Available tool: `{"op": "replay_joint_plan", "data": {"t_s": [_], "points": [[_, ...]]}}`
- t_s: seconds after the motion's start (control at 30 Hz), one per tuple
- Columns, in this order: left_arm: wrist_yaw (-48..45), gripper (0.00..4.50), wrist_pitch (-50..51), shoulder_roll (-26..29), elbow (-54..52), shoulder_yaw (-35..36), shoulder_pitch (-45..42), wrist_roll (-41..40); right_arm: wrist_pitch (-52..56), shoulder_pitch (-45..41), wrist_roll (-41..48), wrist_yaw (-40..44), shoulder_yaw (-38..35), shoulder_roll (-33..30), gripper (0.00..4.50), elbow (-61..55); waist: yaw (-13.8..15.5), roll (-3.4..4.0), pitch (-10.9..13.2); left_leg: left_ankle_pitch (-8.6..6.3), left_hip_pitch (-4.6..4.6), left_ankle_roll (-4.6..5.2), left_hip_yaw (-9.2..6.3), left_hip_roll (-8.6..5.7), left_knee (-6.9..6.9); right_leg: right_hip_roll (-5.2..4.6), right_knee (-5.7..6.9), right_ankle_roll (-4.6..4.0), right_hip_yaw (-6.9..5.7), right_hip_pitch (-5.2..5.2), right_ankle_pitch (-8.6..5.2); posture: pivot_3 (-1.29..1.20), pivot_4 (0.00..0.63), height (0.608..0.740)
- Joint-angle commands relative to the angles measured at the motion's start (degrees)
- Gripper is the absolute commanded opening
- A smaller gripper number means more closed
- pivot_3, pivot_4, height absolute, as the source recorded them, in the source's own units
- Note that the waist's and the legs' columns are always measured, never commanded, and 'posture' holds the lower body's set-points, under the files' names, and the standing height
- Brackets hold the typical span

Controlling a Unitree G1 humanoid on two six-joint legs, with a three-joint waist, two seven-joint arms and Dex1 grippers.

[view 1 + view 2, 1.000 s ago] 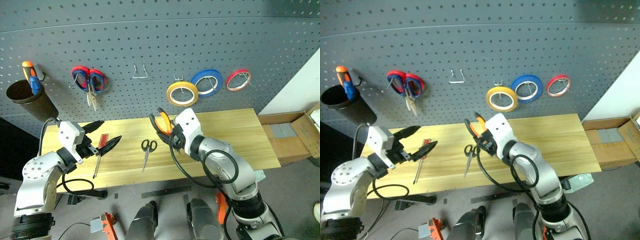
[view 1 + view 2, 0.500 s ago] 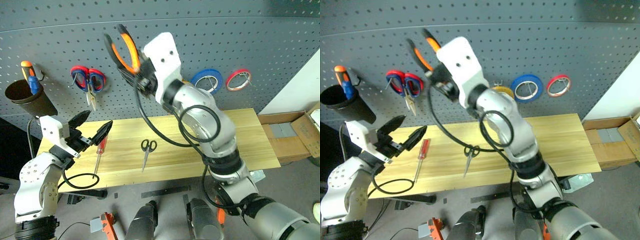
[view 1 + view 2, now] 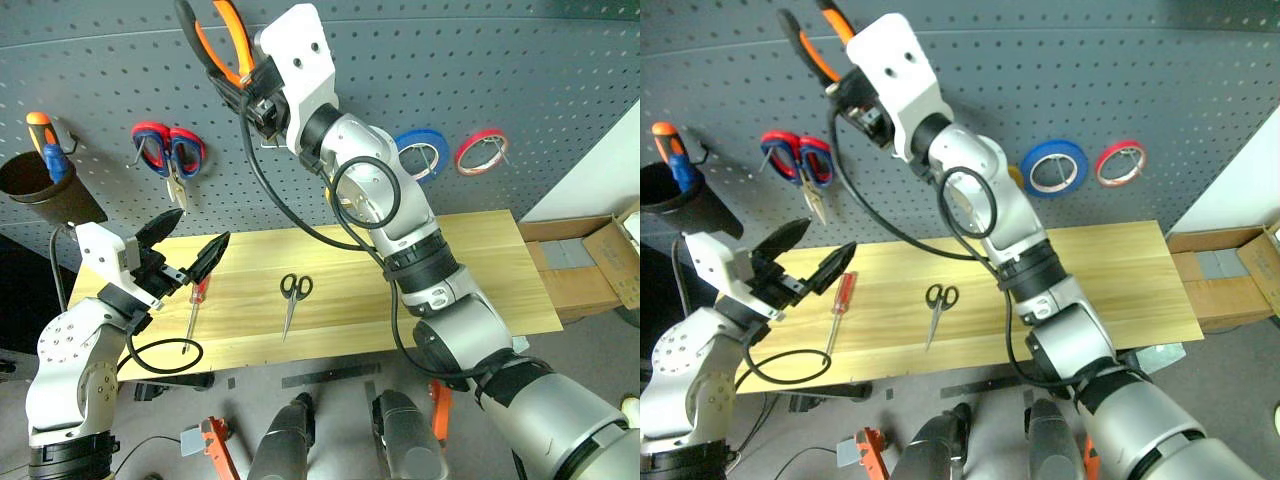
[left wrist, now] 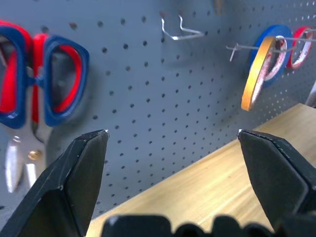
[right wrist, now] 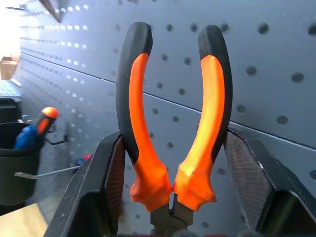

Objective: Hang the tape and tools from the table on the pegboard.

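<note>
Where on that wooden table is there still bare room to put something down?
The table's whole stretch right of the black-handled scissors is bare. The crowded end is the other, where the red-handled screwdriver lies under the left gripper.

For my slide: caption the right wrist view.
Right gripper holds the orange-and-black pliers handles-up before the grey pegboard.

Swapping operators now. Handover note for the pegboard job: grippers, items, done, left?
Right gripper: shut on the pliers, raised against the pegboard.
Left gripper: open, empty, above the table.
Done: yellow tape hangs on a hook.
Left: hook the pliers; then the screwdriver and black scissors, both lying on the table.
</note>
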Motion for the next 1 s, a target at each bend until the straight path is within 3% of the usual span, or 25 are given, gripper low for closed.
{"op": "replay_joint_plan", "data": {"t_s": [0.03,0.43,0.77,1.0], "points": [[-0.28,4.5,0.83,0.84,-3.05,-0.28,-0.92,-1.33,-6.65,-4.43,0.21,0.2,-1.48,0.68,2.63,3.48,0.2,-0.04,0.7,0.0,0.0,0.0,0.02,0.02,0.0,0.0,0.0,-0.01,-0.01,-0.01,0.0,-0.01,0.373,0.74],[-0.99,4.5,0.98,0.97,-2.82,-1.94,-2.6,-0.58,-21.25,-10.01,-1.68,-0.72,-2.57,-0.41,2.63,20.53,1.24,-0.13,1.97,0.0,-0.08,-0.37,0.26,0.46,0.02,0.28,-0.03,-0.2,-0.13,-0.2,0.12,0.01,0.38,0.74],[-1.34,4.5,0.26,0.67,-2.2,-2.03,-2.81,0.28,-27.07,-0.92,-6.49,-1.59,-0.24,-2.32,2.63,16.05,2.32,-0.16,2.03,-0.01,-0.09,-0.44,0.29,0.53,0.02,0.37,-0.06,-0.26,-0.12,-0.24,0.15,0.0,0.38,0.74],[-1.43,4.5,-0.25,0.26,-1.33,-2.51,-3.29,0.73,-23.48,3.3,-7.43,-2.55,0.04,-2.59,2.63,11.38,2.17,-0.15,2.18,-0.03,-0.12,-0.5,0.34,0.6,0.0,0.41,-0.07,-0.26,-0.13,-0.31,0.15,-0.02,0.38,0.74]]}}
